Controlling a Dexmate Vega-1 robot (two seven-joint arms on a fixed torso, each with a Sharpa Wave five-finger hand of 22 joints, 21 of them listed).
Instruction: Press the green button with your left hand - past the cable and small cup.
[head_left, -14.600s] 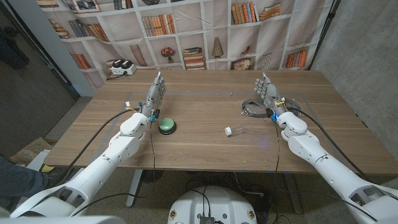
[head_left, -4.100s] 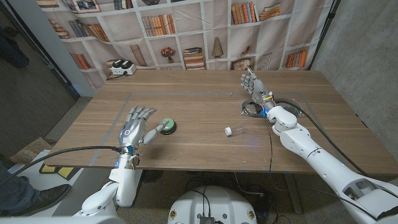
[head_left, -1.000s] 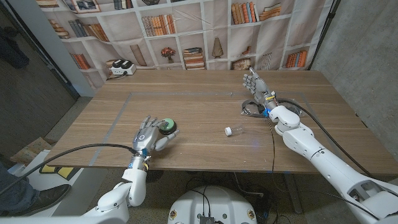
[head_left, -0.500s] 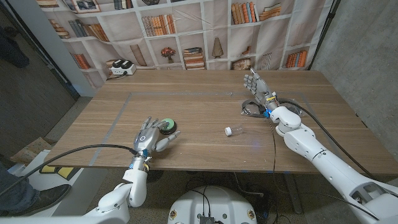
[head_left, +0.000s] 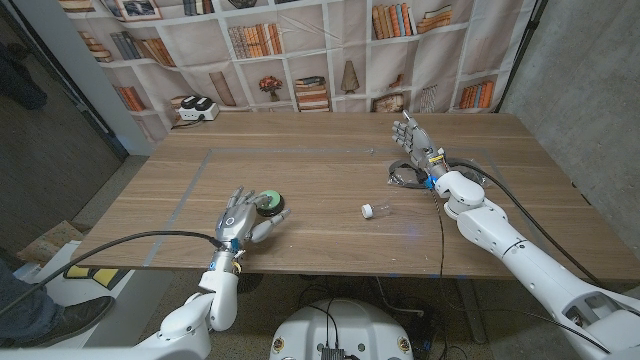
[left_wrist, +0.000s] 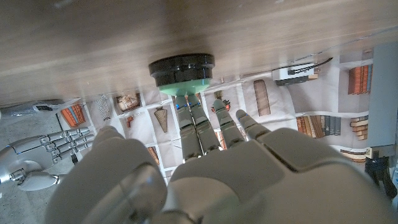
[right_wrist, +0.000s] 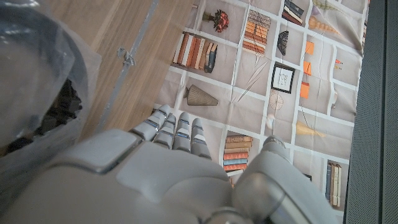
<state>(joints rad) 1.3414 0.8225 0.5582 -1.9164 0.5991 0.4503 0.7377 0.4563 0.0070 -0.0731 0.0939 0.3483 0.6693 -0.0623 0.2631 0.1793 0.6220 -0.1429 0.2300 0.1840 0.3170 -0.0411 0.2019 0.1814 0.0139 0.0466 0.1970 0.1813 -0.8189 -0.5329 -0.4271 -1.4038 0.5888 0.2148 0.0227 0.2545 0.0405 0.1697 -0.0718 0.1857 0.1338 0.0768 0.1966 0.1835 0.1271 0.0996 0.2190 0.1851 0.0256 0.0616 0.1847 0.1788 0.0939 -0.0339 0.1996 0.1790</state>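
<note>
The green button (head_left: 269, 204), a green dome on a black base, sits on the wooden table left of centre. My left hand (head_left: 243, 219) lies just on its near-left side, holding nothing, fingers stretched out over the button's edge. In the left wrist view its fingertips (left_wrist: 189, 107) reach the green dome (left_wrist: 184, 88) and seem to touch it. A small clear cup (head_left: 372, 210) lies on its side at mid-table. The cable in a plastic bag (head_left: 405, 177) lies at the right. My right hand (head_left: 413, 134) stands upright just behind the bag, fingers apart and empty.
The table's near edge (head_left: 320, 270) runs close below my left hand. A white charger box (head_left: 196, 109) stands at the far left corner. In the right wrist view the plastic bag (right_wrist: 37, 93) sits close beside my right hand (right_wrist: 174, 177).
Over the last second my left hand has crept slightly right, onto the button. Earlier it stood upright behind the button, then came in from the near edge. My right hand has barely moved.
</note>
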